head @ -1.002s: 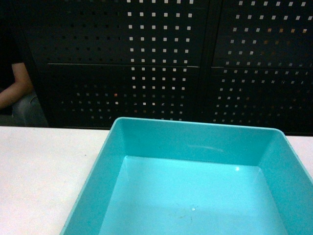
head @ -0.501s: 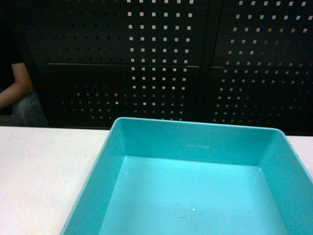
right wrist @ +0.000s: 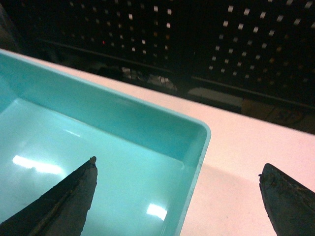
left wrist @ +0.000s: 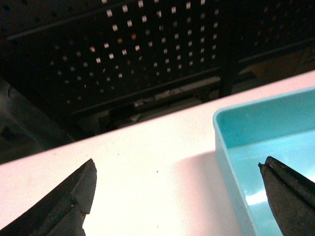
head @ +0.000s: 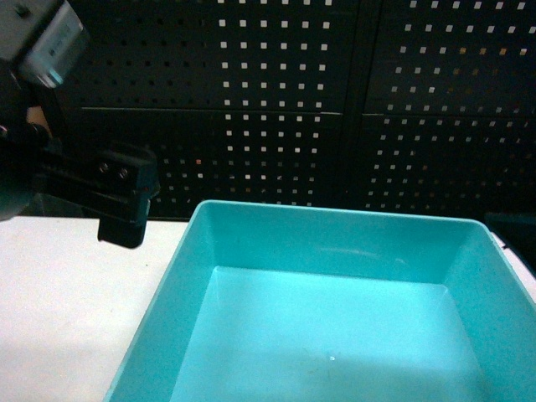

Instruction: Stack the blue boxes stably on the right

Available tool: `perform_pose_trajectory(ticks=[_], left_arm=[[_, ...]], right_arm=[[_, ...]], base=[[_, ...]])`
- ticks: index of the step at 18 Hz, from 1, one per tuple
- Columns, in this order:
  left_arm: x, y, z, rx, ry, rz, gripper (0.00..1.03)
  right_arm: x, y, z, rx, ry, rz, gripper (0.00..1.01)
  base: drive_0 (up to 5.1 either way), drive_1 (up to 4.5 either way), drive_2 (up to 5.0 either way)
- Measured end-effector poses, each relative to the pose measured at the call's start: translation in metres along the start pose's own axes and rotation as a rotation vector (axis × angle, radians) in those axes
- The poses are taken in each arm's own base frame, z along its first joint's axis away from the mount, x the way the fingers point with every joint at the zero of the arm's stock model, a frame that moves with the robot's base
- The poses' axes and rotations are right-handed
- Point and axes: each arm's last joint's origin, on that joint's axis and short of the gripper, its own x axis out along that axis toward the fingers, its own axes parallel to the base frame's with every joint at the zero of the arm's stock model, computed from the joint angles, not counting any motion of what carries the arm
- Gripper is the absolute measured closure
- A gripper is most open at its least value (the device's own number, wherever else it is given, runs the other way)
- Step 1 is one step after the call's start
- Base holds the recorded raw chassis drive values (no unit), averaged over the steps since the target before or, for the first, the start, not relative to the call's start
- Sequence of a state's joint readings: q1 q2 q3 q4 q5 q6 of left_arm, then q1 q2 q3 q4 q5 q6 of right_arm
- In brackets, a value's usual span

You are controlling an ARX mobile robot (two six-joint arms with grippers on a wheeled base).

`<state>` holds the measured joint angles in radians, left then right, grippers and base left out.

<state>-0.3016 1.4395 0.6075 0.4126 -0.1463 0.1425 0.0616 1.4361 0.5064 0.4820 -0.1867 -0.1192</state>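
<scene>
Since 0.5 s ago the left arm (head: 79, 180) has come into the head view at upper left, hanging above the white bench (head: 67, 301) just beside the far-left corner of the blue box (head: 335, 335), which has not shifted.

Only 1 box shows, empty, sitting flat on the bench. Its left rim runs close under the arm, and bare bench lies open to the left of it. Behind the bench stands a dark perforated panel (head: 335, 100).

Seen from the left wrist, the left hand (left wrist: 177, 196) is spread wide, 1 finger over bare bench and the other over the box's inside, straddling its left wall without touching it.

Seen from the right wrist, the right hand (right wrist: 177, 196) is likewise spread, straddling the box's far-right corner, with open bench beyond the rim.
</scene>
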Motion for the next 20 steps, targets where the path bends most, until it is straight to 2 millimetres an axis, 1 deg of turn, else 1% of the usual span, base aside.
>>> perform_pose_trajectory(ticks=[2, 4, 6, 8, 9, 12, 16, 18, 19, 20], left_arm=[[0.021, -0.003, -0.012, 0.015, 0.078, -0.012, 0.05], [0.036, -0.009, -0.033, 0.044, 0.157, -0.010, 0.05], [0.040, -0.014, -0.044, 0.061, 0.199, 0.011, 0.05], [0.040, -0.016, -0.047, 0.061, 0.200, 0.021, 0.05], [0.040, -0.018, -0.047, 0.062, 0.200, 0.022, 0.05], [0.041, -0.022, -0.049, 0.037, 0.200, 0.024, 0.05], [0.041, -0.025, -0.051, -0.035, 0.226, 0.032, 0.05], [0.038, -0.029, -0.049, -0.045, 0.242, 0.014, 0.05], [0.036, -0.031, -0.047, -0.042, 0.250, 0.005, 0.05], [0.035, -0.030, -0.043, -0.049, 0.247, 0.004, 0.05]], right_arm=[[0.019, -0.002, -0.007, -0.008, 0.058, -0.002, 0.03], [0.033, -0.004, -0.019, -0.015, 0.112, -0.009, 0.03], [0.041, -0.006, -0.035, -0.011, 0.158, -0.025, 0.03], [0.039, -0.009, -0.051, -0.001, 0.182, -0.050, 0.03], [0.038, -0.009, -0.058, 0.003, 0.196, -0.055, 0.05], [0.037, -0.006, -0.077, 0.011, 0.240, -0.050, 0.36], [0.038, 0.001, -0.079, -0.003, 0.230, -0.037, 0.74], [0.038, 0.001, -0.079, 0.063, 0.222, -0.053, 0.89], [0.038, 0.000, -0.078, 0.093, 0.216, -0.062, 0.93], [0.037, 0.001, -0.078, 0.107, 0.213, -0.063, 0.94]], base=[[0.0, 0.00, 0.0], [0.0, 0.00, 0.0], [0.0, 0.00, 0.0], [0.0, 0.00, 0.0], [0.0, 0.00, 0.0], [0.0, 0.00, 0.0], [0.0, 0.00, 0.0], [0.0, 0.00, 0.0], [0.0, 0.00, 0.0], [0.0, 0.00, 0.0]])
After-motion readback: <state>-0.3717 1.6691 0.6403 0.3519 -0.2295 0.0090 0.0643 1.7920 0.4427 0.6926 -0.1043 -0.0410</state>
